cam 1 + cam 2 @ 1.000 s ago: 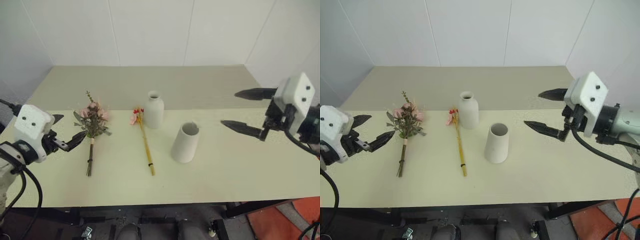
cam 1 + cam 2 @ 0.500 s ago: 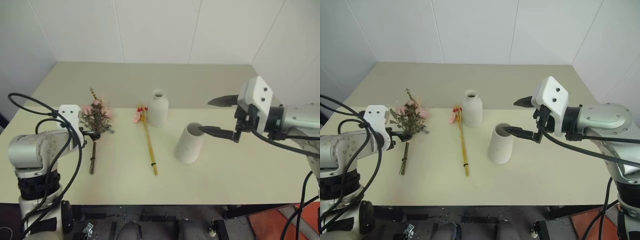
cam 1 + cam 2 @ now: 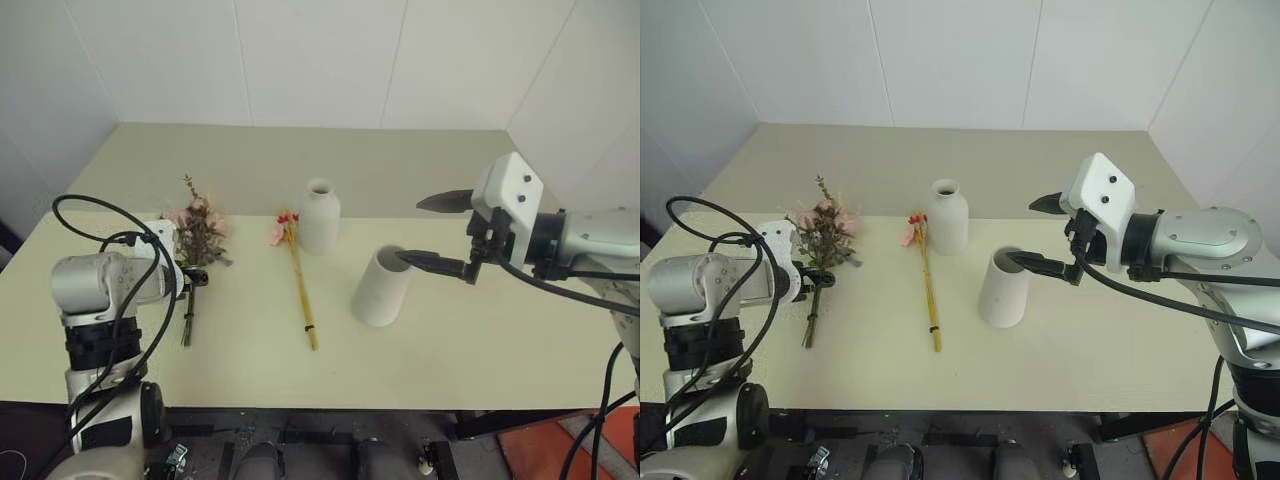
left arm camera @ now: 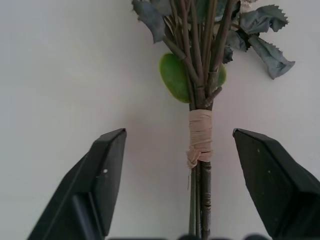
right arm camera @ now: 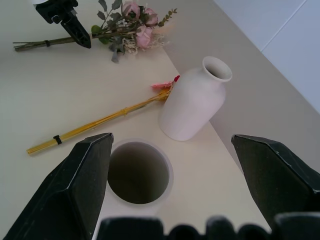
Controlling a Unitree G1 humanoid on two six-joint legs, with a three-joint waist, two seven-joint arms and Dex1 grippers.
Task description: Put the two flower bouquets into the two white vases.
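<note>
The bushy bouquet (image 3: 198, 235) with pink roses lies on the table (image 3: 480, 340) at the left, stems toward me. My left gripper (image 4: 178, 135) is open and straddles its stems (image 4: 201, 137) at the twine wrap, with a gap on each side. The slim bouquet (image 3: 300, 295) with yellow stems lies in the middle, its red-pink blooms beside the bottle-shaped vase (image 3: 319, 217). The wide-mouthed vase (image 3: 381, 287) stands upright to the right of it. My right gripper (image 3: 410, 230) hangs open just above and behind that vase's mouth (image 5: 138, 171).
The pale table reaches back to a white wall. Bare tabletop lies to the right of the wide vase and along the front edge. Black cables loop around my left arm (image 3: 105, 285).
My left gripper has swung forward and down over the bushy bouquet's stems and narrowed somewhat. My right gripper moved left to the wide vase a second ago and has since held still.
</note>
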